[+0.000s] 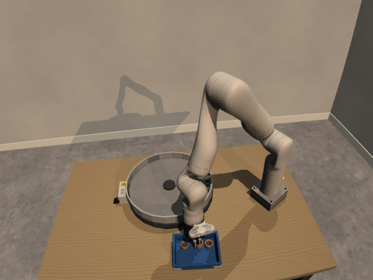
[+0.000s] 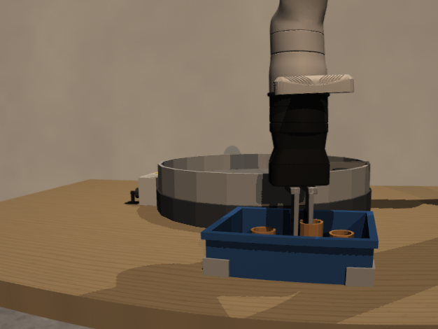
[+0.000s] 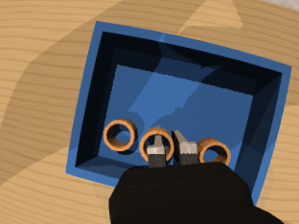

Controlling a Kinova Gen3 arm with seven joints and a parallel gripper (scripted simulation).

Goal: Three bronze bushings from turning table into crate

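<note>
Relative to the blue crate (image 1: 197, 266) (image 2: 290, 263) (image 3: 82, 102): behind it, the arm (image 1: 207, 141) (image 2: 297, 42) hides part of the turning table (image 1: 150, 216) (image 2: 212, 185) in the top view; above it, the exterior view's upper edge cuts off the arm.

It looks like a workshop or robot lab: a jointed arm (image 1: 232, 93) (image 2: 297, 42) bolted to a wooden worktop (image 1: 90, 240) (image 2: 88, 241) (image 3: 29, 48), bare plaster wall (image 1: 90, 44) (image 2: 106, 88), mottled grey floor (image 1: 24, 186) (image 2: 14, 318).
</note>
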